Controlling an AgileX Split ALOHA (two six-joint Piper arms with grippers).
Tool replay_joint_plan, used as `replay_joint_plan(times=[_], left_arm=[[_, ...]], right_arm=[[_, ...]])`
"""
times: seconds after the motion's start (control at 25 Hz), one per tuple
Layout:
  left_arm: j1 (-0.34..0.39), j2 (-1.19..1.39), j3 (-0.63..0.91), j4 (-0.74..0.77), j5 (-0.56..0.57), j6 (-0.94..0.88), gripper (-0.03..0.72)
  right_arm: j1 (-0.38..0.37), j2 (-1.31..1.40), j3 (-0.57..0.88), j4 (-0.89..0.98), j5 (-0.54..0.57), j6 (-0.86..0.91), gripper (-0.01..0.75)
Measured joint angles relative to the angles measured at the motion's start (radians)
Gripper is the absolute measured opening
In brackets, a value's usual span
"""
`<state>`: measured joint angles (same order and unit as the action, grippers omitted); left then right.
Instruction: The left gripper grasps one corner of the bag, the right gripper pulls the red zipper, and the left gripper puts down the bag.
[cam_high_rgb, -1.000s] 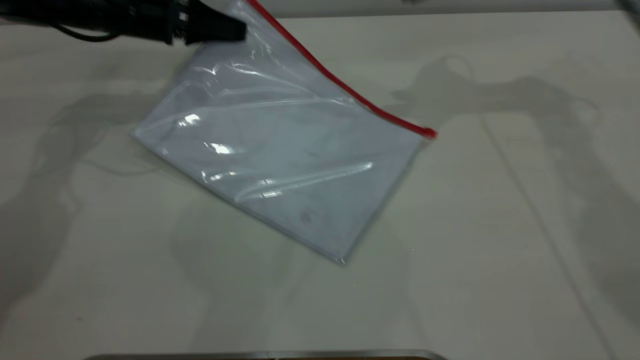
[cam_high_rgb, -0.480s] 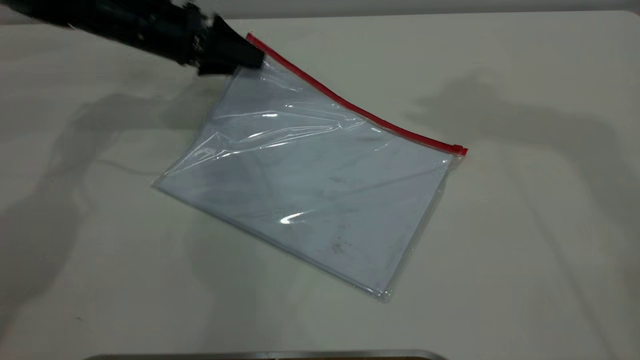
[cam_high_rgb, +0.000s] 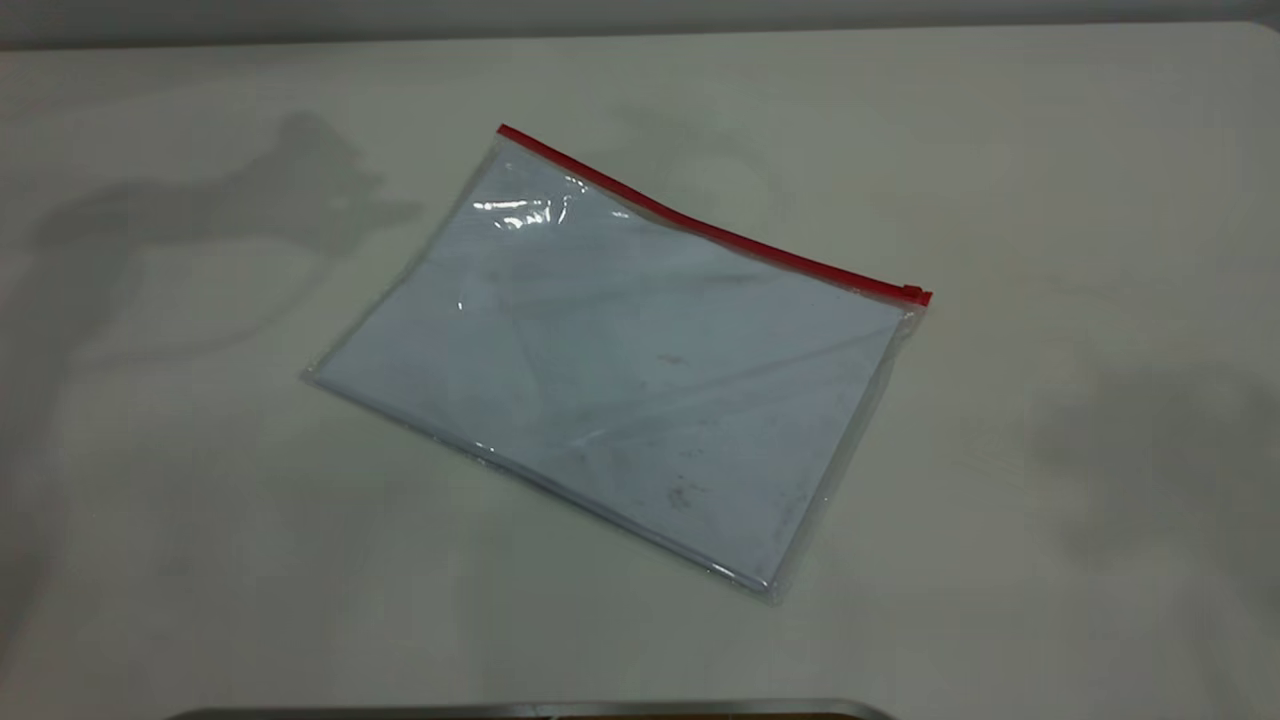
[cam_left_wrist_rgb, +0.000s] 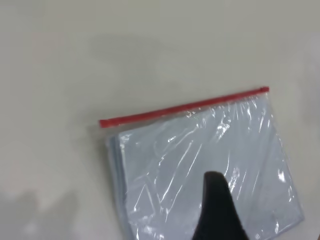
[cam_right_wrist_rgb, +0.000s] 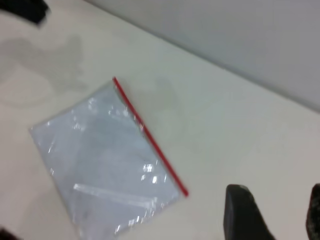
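Observation:
The bag (cam_high_rgb: 620, 360), a clear pouch with a white smudged sheet inside, lies flat on the table. The red zipper (cam_high_rgb: 700, 225) runs along its far edge, with the slider tab (cam_high_rgb: 915, 294) at the right end. The corner of the bag (cam_high_rgb: 503, 132) is at the strip's left end and lies free. Neither gripper shows in the exterior view. In the left wrist view one black finger (cam_left_wrist_rgb: 217, 210) hovers above the bag (cam_left_wrist_rgb: 200, 160), holding nothing. In the right wrist view my right gripper (cam_right_wrist_rgb: 277, 207) is open and empty, off to the side of the bag (cam_right_wrist_rgb: 105, 155).
A grey metal edge (cam_high_rgb: 530, 710) runs along the table's near side. A wall (cam_high_rgb: 640, 12) stands behind the table's far edge. A dark shape (cam_right_wrist_rgb: 27, 10) shows beyond the bag in the right wrist view.
My left gripper has let go of the bag's corner and left the exterior view. The raised corner has dropped and the bag now lies flat.

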<state>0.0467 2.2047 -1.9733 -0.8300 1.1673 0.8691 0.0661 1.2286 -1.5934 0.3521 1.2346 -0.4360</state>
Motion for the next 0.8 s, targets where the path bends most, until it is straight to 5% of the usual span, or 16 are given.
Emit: replay_joint_plan(times=[0.52,0.8], left_arm=[[-0.004,-0.464,0.013,0.421,0.000,-0.446,0.563],[-0.026,-0.714,0.337,0.476,0.000,-0.548,0.563]], right_arm=[[0.000,-0.635,0.861,-0.189,-0.023,0.209,0.349],[0.000,-0.872,1.109,-0.262,-0.097,0.335,0.348]])
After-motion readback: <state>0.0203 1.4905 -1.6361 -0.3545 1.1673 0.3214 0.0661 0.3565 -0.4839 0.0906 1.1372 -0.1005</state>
